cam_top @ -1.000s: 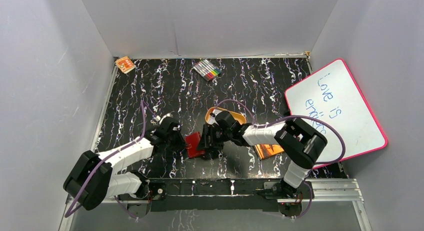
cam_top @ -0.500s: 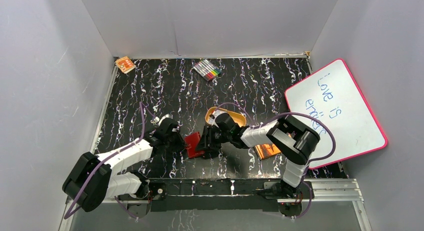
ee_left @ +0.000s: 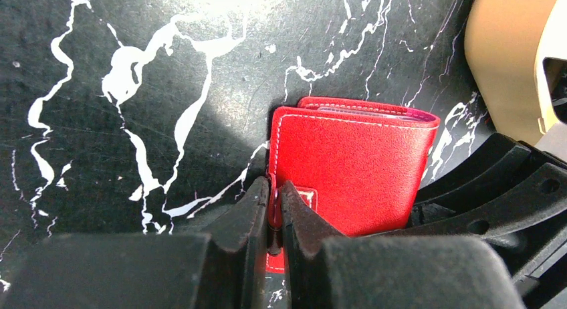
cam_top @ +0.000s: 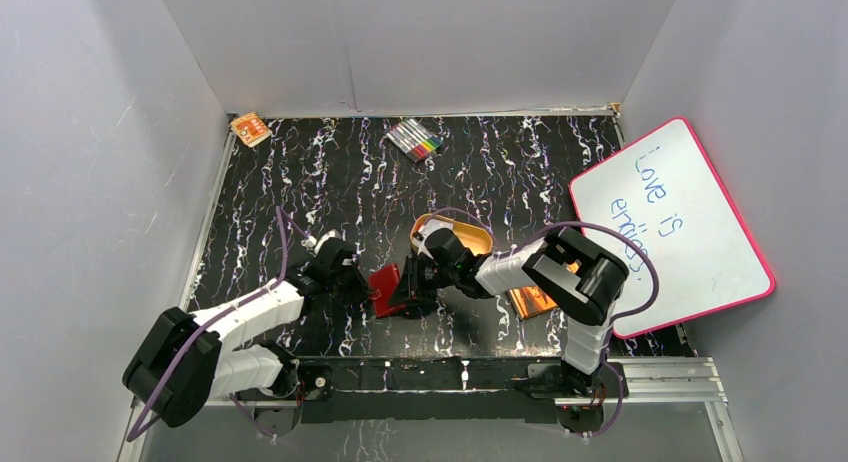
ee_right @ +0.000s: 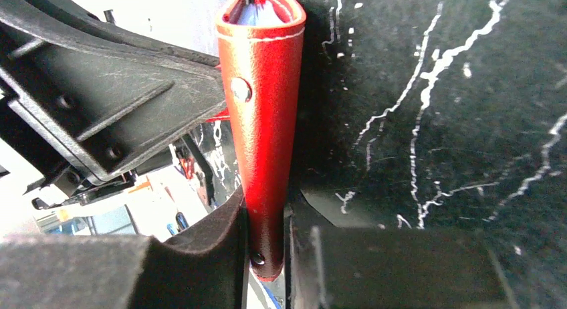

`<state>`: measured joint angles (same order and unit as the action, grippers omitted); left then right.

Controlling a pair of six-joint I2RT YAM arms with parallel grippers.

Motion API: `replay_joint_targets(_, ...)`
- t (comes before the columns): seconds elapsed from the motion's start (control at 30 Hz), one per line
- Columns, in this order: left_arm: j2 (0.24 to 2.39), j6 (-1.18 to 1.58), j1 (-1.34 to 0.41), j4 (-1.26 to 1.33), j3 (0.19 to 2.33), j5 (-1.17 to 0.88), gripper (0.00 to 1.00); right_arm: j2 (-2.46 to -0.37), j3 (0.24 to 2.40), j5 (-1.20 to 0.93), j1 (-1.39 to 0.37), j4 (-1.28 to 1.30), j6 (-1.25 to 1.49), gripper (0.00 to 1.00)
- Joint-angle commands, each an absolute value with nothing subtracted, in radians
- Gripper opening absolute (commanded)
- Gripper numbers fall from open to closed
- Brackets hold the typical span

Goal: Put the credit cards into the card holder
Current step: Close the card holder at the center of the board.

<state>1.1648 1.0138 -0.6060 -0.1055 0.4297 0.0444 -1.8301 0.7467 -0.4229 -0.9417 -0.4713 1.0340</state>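
The card holder [cam_top: 385,285], a small red wallet, stands on edge between my two grippers. My left gripper [cam_top: 352,280] is shut on a thin edge flap at the wallet's near corner [ee_left: 273,209]; the red cover [ee_left: 354,168] faces its camera. My right gripper [cam_top: 415,282] is shut across the folded wallet [ee_right: 264,122], fingers pinching both covers [ee_right: 266,249]. Pale-blue sleeves [ee_right: 257,11] show at the wallet's far end. No credit cards show in any view.
An orange oval tray [cam_top: 458,234] lies just behind the right gripper, also in the left wrist view [ee_left: 508,55]. An orange-brown book [cam_top: 535,300] lies under the right arm. A whiteboard [cam_top: 670,222] leans at right. Markers [cam_top: 415,139] and a small orange box [cam_top: 250,129] lie at the back.
The right arm's elbow has swung a little left and both grippers have crept slightly. The wallet stays held between them in about the same place.
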Motion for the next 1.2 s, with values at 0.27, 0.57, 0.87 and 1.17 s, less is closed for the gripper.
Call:
replay_joint_targets(0.27, 0.963, 0.975, -0.607, -0.62, 0.684, 0.2, 0.59, -1.547, 0.889, -0.259, -0.971, -0.103, 0.764, 0.0)
replay_joint_targets(0.57, 0.8, 0.83, -0.604, -0.757, 1.167, 0.563, 0.9, -1.333, 1.336, 0.308, -0.959, 0.547, 0.047, 0.0)
replay_joint_targets(0.87, 0.838, 0.678, -0.604, -0.308, 1.241, 0.28, 0.91, -1.238, 1.468, 0.642, -0.993, 0.329, -0.365, 0.0)
replay_joint_targets(1.17, 0.93, 0.842, -0.604, 0.066, 1.133, -0.071, 0.91, -1.2, 1.27, 0.928, -1.088, -0.119, -0.697, 0.0)
